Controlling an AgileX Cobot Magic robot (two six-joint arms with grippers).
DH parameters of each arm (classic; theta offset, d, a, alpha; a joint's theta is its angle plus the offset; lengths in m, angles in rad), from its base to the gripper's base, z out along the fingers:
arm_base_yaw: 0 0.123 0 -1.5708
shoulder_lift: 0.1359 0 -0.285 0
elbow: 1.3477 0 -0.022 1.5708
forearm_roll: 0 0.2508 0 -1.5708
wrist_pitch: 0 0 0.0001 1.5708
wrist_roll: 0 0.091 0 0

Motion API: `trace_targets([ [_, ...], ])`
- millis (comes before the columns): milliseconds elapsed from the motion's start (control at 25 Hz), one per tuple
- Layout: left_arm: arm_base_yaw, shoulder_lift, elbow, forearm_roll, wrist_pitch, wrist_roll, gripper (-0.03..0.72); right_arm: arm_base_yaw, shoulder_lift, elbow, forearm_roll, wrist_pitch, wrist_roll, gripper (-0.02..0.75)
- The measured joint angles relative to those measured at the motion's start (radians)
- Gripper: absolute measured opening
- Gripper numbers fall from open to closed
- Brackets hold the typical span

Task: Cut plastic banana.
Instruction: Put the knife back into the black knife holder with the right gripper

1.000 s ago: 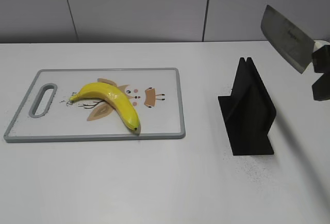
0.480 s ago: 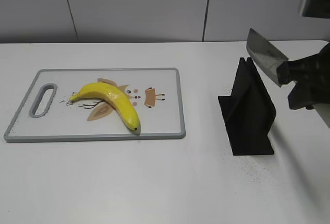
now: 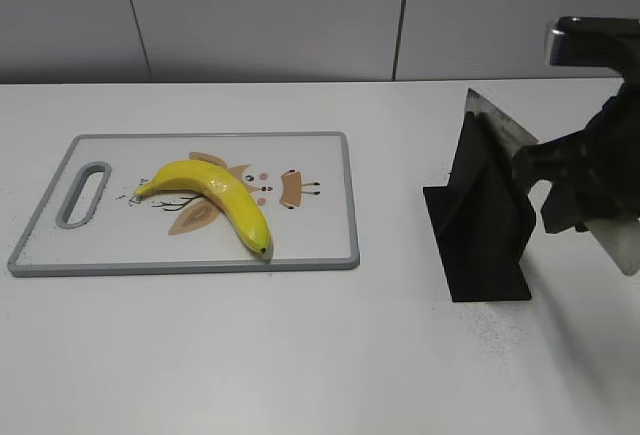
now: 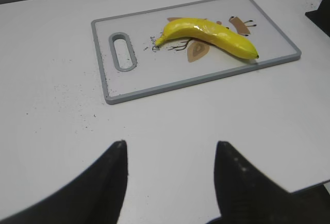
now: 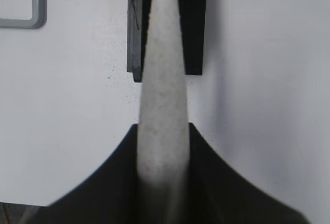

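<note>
- The right end effector (image 3: 585,190) grips the pale handle (image 5: 161,105) of a cleaver (image 3: 497,120), its fingers closed tight on both sides of the handle.
- The blade sits low at the black knife stand (image 3: 480,217) near the right edge of the bench (image 3: 300,355); in the wrist view the handle lines up with the stand's slot. Whether the blade is inside the slot or just above it I cannot tell.
- To do this step well, I judge the blade should stay in the slot's plane, travelling straight along it without twist, so it does not drag or tip the stand.
- The right arm comes in from the right edge, wrist bent so the blade angles down and slightly left at the knife stand.
- The plastic banana (image 3: 212,198) lies uncut on the grey-rimmed cutting board (image 3: 320,255) on the left half of the bench, well apart from the cleaver.
- The left end effector (image 4: 170,177) is spread wide and empty, hovering over bare bench near the front-left corner, aimed at the board.
</note>
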Motion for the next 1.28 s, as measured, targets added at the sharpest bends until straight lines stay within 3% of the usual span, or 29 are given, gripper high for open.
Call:
trace_targets([
  [640,0.000,0.000,0.000,0.000,0.000,0.000,0.526,0.000,0.075,0.000,0.022,-0.082,0.001,0.172],
  [960,0.000,0.000,0.000,0.000,0.000,0.000,0.526,0.000,0.076,0.000,0.038,-0.102,0.001,0.474],
  [1080,0.000,0.000,0.000,0.000,0.000,0.000,0.526,0.000,0.076,0.000,0.071,-0.101,0.001,0.521],
  [1280,0.000,0.000,0.000,0.000,0.000,0.000,0.526,0.000,0.074,-0.001,0.098,-0.044,-0.005,0.533],
])
